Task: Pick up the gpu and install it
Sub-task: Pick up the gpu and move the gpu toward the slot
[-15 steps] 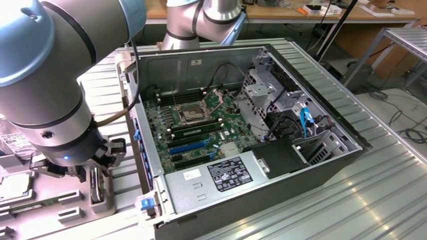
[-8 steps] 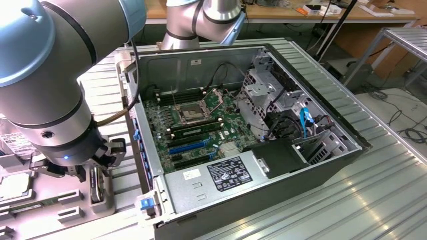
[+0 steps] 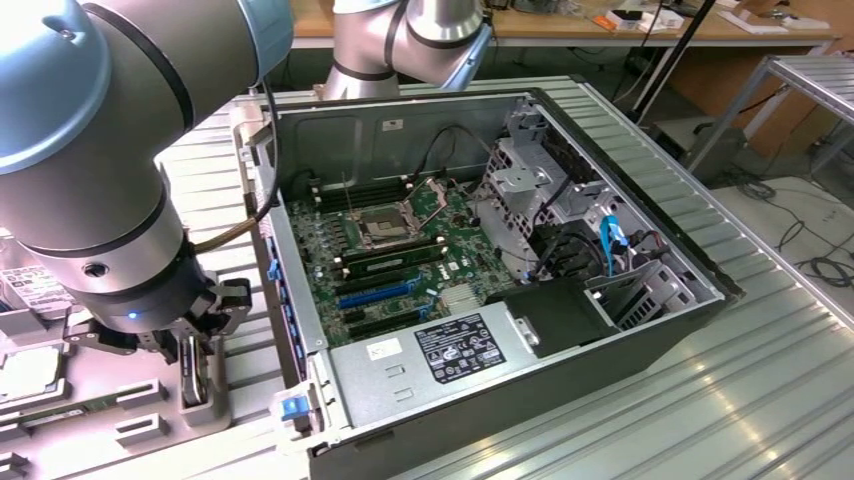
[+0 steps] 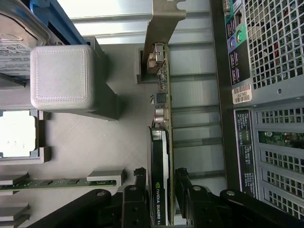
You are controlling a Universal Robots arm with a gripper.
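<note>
gpu [image 4: 161, 142]: black card standing on edge at the grey tray [image 4: 95, 137], silver bracket end away from the claw. I read NVIDIA QUADRO on it. I can't tell if it is seated or lifted.
gripper [image 4: 160, 175]: down over the card with one finger off each face, not yet pinching it as far as I can see.
tray spot: exterior view's left, near the camera, just beside the computer case [image 3: 641, 230].
case: side open, motherboard [image 3: 387, 250] exposed.
other tray items: hard drive [image 4: 14, 52], processor [image 4: 16, 133], memory stick [image 4: 52, 182], all apart from the card.
arm [image 3: 120, 150]: stands over the tray.
</note>
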